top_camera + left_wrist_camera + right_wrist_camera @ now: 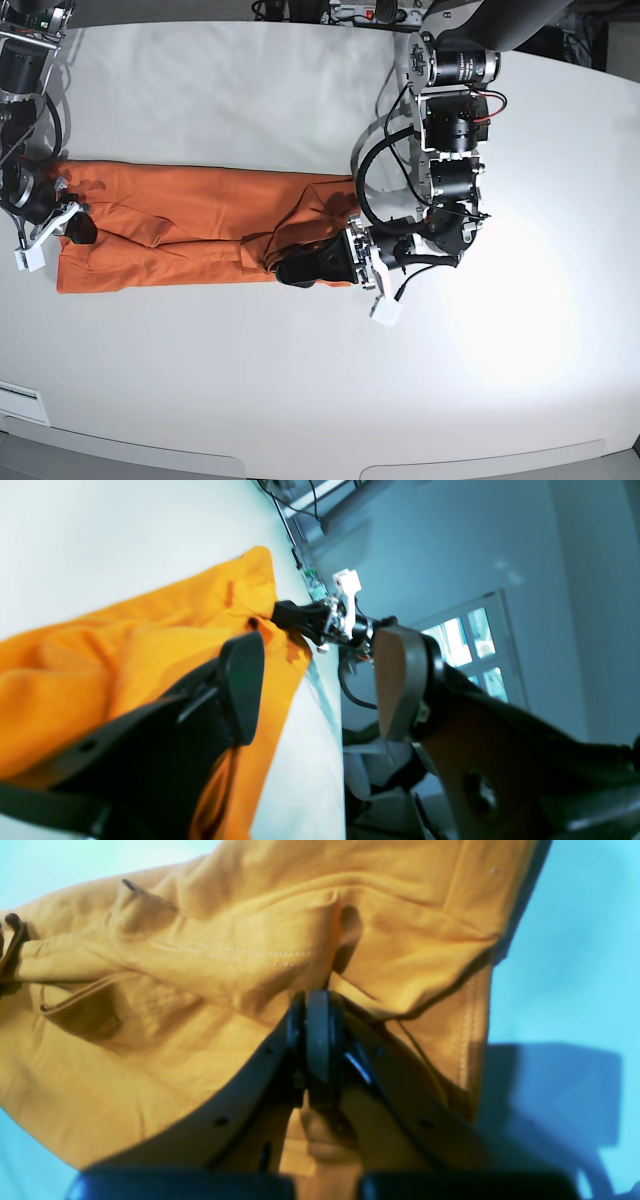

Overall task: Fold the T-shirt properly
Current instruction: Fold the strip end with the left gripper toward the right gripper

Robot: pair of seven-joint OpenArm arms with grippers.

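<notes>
On T-shirt (190,225): right gripper (317,1040) clamped.

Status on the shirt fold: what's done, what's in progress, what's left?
Done: the T-shirt lies as a long narrow strip on the table, sides apparently folded in. In hand: right pincer is shut on fabric at one end; left pincer is open at the other end. Left: folding the strip across its length.

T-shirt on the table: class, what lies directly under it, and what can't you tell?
Under the T-shirt only the white table shows around its edges. Anything beneath the cloth itself is covered and cannot be seen.
</notes>
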